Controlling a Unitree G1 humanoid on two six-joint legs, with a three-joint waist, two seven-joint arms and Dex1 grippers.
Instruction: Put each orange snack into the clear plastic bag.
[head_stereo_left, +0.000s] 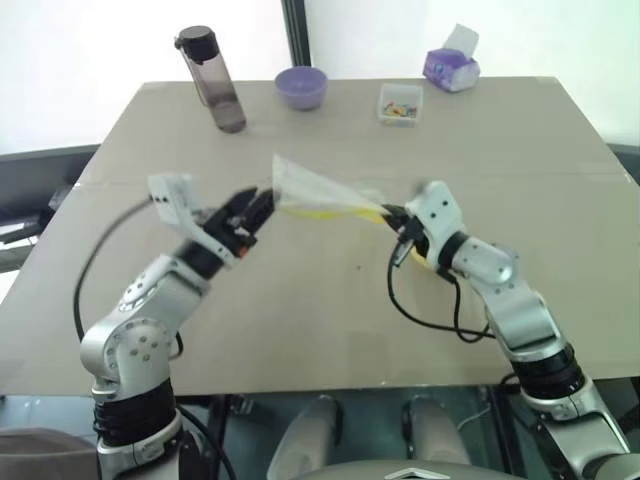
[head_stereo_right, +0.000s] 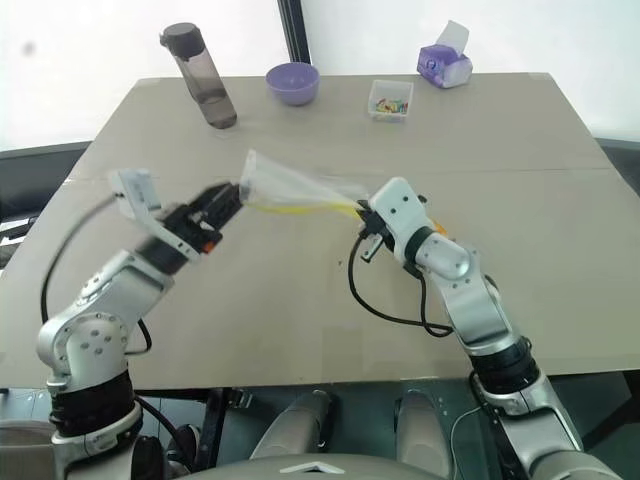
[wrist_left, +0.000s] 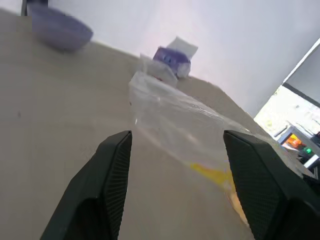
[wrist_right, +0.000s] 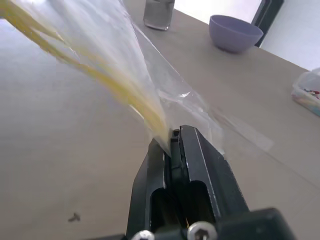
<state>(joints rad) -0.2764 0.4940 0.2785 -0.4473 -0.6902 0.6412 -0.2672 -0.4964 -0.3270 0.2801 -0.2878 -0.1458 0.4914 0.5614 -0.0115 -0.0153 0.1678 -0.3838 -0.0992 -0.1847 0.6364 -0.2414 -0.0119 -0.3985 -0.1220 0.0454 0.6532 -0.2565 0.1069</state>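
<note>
Hanging from the pinched right claw (wrist_right: 172, 142), the clear plastic bag (head_stereo_left: 315, 195) faces the spread left claw (head_stereo_left: 250, 212).

Silver-grey jointed arms, white wrist housings, loose black cables; black ribbed jaws on left gripper (wrist_left: 175, 190).

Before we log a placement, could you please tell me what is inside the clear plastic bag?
The clear plastic bag, pinched by the right end effector, shows only its yellow strip through the film. No orange snack shows inside. The crumpled end near the open left end effector is hard to read.
</note>
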